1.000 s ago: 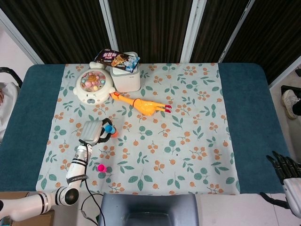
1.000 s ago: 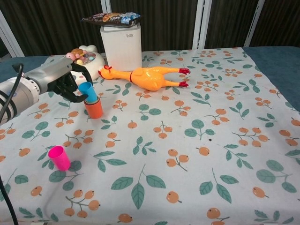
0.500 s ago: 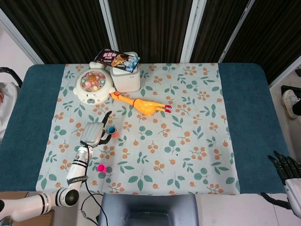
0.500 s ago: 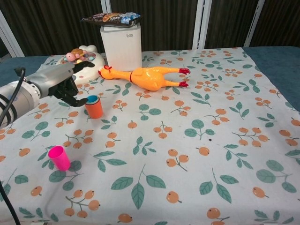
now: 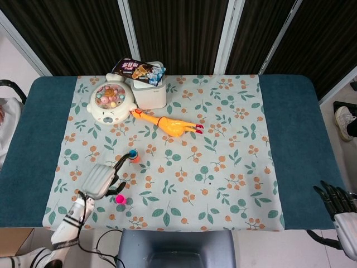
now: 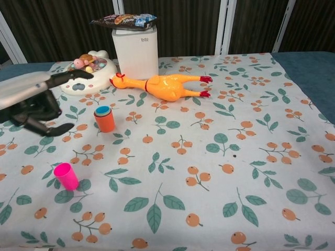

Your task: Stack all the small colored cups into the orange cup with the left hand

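Note:
The orange cup [image 6: 105,121] [image 5: 134,156] stands upright on the flowered cloth with a blue cup [image 6: 102,111] [image 5: 133,153] nested inside it. A pink cup [image 6: 65,175] [image 5: 119,199] stands alone nearer the front left. My left hand [image 6: 36,102] [image 5: 100,179] hovers open with spread fingers to the left of the orange cup and behind the pink cup, holding nothing. My right hand [image 5: 337,204] shows only at the lower right corner of the head view, off the table, with fingers apart and nothing in it.
A yellow rubber chicken [image 6: 165,85] lies behind the cups. A white box [image 6: 135,51] topped with a snack bag [image 6: 123,20] and a round bear-shaped toy [image 6: 86,73] stand at the back left. A flowered cloth [image 6: 220,172] covers the table.
My left hand let go of the blue cup, which now sits down inside the orange cup. The hand then opened and drew back to the left and toward the front.

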Robot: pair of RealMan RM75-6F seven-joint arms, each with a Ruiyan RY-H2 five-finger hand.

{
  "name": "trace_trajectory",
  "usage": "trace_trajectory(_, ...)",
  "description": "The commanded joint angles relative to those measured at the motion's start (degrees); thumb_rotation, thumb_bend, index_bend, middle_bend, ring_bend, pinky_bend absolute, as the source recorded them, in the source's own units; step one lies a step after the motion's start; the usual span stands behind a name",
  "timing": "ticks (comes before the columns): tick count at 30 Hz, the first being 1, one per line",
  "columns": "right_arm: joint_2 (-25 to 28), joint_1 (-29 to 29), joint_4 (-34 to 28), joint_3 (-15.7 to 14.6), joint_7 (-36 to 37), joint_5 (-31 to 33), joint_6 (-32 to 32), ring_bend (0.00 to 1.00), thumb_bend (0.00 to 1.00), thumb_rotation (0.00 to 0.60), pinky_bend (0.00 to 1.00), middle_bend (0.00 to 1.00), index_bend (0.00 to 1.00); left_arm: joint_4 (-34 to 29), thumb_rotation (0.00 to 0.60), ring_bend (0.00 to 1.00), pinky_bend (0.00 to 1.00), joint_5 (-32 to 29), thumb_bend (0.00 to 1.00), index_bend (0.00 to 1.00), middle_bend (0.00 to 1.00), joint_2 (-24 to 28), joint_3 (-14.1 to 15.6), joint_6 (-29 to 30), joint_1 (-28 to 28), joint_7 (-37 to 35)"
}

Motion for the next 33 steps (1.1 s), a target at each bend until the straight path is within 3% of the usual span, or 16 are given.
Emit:
trace_trajectory(1, -0.06, -0.06, 0.14, -0.1, -0.05, -0.34, 0.24, 0.0, 0.21, 0.6, 0.0, 0.0, 0.0, -0.51, 0.6, 1.0, 1.0, 11.28, 0.36, 0.08, 1.0, 4.92, 8.81, 7.04, 7.22, -4.23)
trace_trajectory(4, -0.15, 0.04, 0.15, -0.17, -0.23, -0.48, 0.04, 0.0, 0.21, 0.6, 0.0, 0.0, 0.0, 1.55, 0.6, 1.0, 1.0, 13.12, 0.36, 0.09, 1.0, 4.34, 10.87, 7.23, 8.78, -5.48)
trace_trajectory(12, -0.5, 0.07, 0.1, -0.47, -1.2, -1.06, -0.18, 0.0, 0.21, 0.6, 0.0, 0.0, 0.0, 5.41, 0.6, 1.0, 1.0, 12.11, 0.36, 0.13, 1.0, 0.39, 10.51, 4.49, 9.8, -5.71)
trace_trajectory(33, -0.4, 0.3, 0.0, -0.4, -1.05, -0.75, -0.34, 0.0, 0.21, 0.6, 0.0, 0.0, 0.0, 11.96, 0.6, 1.0, 1.0, 6.92, 0.36, 0.3, 1.0, -7.93, 4.91, -0.19, 9.24, -3.14)
